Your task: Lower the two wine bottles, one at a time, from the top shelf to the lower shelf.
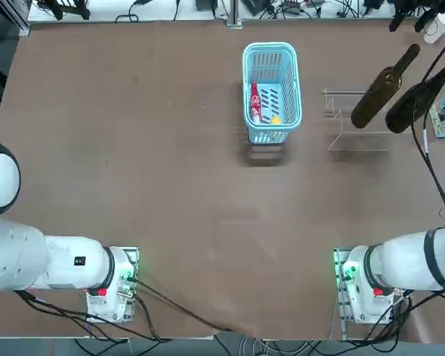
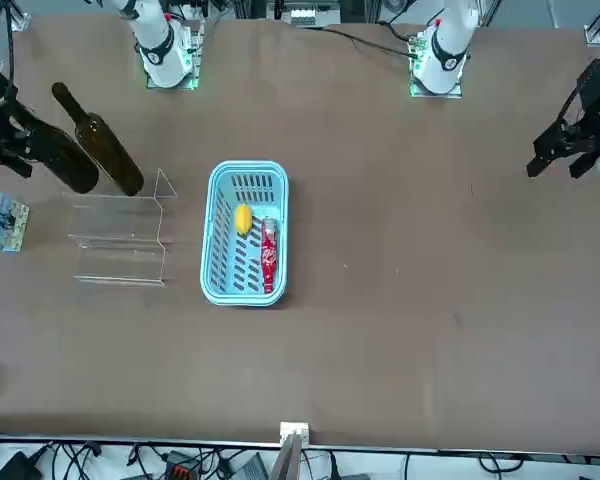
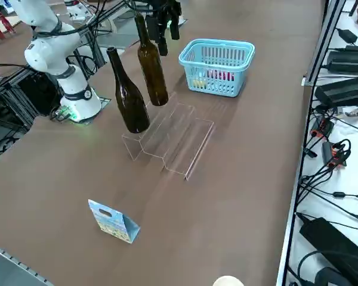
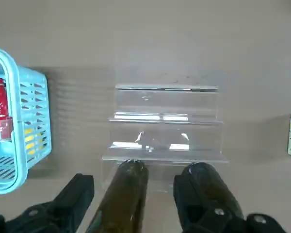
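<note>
I see the two wine bottles point(image 3: 139, 80) standing straight up on the top shelf point(image 3: 144, 137) of the clear stand, side by side with a small gap between them. Their long thin necks point up at the ceiling, and their fat ends sit on the plate. In the view from above they look like they lean away to the far right, but the side view shows they stand up tall. The lower shelf point(image 3: 198, 138) has nothing on it, and it is on the side of the stand away from the robot. My right gripper point(image 4: 133, 204) hangs up in the air beside the bottles with its fingers spread as wide as they go. It holds nothing. One bottle's body shows between its two black fingers point(image 4: 75, 196). The table point(image 1: 133, 170) is flat and brown. A light blue basket point(image 1: 272, 89) sits next to the stand, with a red bottle and something yellow inside. A little blue card point(image 3: 113, 221) stands on the other side of the stand. Black wires and boxes lie along the edges of the room.
</note>
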